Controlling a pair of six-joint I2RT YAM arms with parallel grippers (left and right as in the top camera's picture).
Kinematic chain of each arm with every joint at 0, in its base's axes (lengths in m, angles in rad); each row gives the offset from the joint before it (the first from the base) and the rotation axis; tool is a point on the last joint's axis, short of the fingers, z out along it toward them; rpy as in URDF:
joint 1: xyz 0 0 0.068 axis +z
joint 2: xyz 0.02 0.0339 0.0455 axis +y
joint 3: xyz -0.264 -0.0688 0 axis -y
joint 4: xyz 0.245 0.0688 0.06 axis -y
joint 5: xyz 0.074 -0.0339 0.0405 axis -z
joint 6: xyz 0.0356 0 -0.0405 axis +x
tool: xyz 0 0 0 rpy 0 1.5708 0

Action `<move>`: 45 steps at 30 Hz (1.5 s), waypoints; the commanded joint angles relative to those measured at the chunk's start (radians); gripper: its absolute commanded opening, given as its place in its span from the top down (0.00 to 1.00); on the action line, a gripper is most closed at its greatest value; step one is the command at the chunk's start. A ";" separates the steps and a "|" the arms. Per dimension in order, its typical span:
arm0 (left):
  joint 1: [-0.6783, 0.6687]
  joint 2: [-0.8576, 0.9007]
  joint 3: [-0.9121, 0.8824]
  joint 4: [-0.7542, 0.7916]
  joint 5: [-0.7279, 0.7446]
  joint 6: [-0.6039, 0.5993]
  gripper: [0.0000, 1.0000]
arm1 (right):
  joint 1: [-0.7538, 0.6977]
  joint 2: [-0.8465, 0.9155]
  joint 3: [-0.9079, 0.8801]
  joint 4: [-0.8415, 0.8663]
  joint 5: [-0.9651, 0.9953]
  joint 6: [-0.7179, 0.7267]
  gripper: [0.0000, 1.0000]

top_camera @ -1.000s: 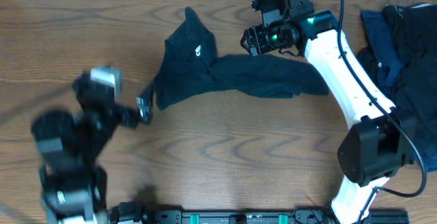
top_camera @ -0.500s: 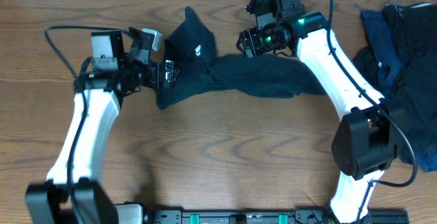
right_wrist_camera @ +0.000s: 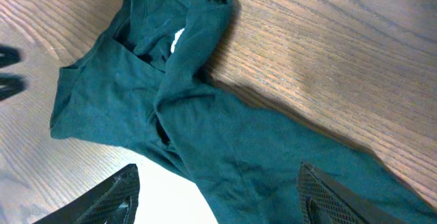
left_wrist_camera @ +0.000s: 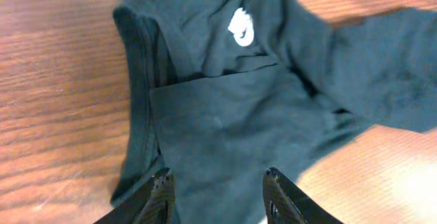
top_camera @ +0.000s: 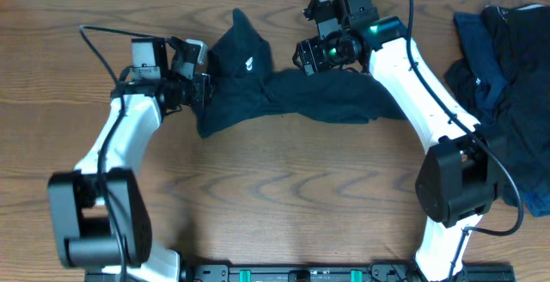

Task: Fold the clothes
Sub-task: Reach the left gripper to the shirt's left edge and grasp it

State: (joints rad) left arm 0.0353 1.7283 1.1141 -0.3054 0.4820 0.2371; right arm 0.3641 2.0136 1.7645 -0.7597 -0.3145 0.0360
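Note:
Of the clothes, a very dark navy T-shirt (top_camera: 326,97) lies crumpled across the back middle of the table, its small white logo (top_camera: 247,62) facing up. My left gripper (top_camera: 204,89) sits at the shirt's left edge. In the left wrist view the shirt (left_wrist_camera: 225,121) fills about half the frame, and the left gripper (left_wrist_camera: 218,183) stands with its jaws apart, above the fabric. My right gripper (top_camera: 304,57) hovers over the shirt's upper middle edge. In the right wrist view it (right_wrist_camera: 217,183) is wide open above the cloth (right_wrist_camera: 239,142), holding nothing.
A heap of more dark clothes (top_camera: 507,67) lies at the table's right edge beside the right arm's base (top_camera: 455,187). The wooden table (top_camera: 284,187) ends at a white wall at the back. A black rail (top_camera: 301,273) runs along the front edge.
My left arm has swung from the front left up to the shirt's left edge, and its jaws have narrowed. The right gripper has shifted slightly left.

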 commanded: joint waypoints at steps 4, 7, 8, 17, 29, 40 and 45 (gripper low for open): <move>0.000 0.102 0.016 0.093 -0.023 0.005 0.56 | 0.010 0.012 0.000 0.000 -0.003 -0.015 0.28; 0.000 0.135 0.016 0.132 -0.023 0.005 0.56 | 0.010 0.012 0.000 0.000 -0.003 -0.015 0.28; 0.000 0.145 0.016 0.143 -0.023 0.005 0.56 | 0.010 0.012 0.000 0.000 -0.003 -0.015 0.28; -0.002 0.229 0.016 0.211 -0.023 0.005 0.56 | 0.009 0.012 0.000 0.001 -0.003 -0.015 0.27; -0.002 0.247 0.016 0.264 -0.023 0.005 0.56 | 0.009 0.012 0.000 0.000 -0.003 -0.015 0.27; -0.002 0.292 0.016 0.314 -0.023 -0.010 0.56 | 0.009 0.012 0.000 0.000 -0.003 -0.015 0.28; -0.002 0.291 0.016 0.334 -0.023 -0.032 0.56 | 0.009 0.012 0.000 0.000 -0.003 -0.015 0.28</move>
State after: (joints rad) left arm 0.0353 2.0075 1.1152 0.0235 0.4637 0.2211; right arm 0.3641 2.0136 1.7645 -0.7601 -0.3145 0.0360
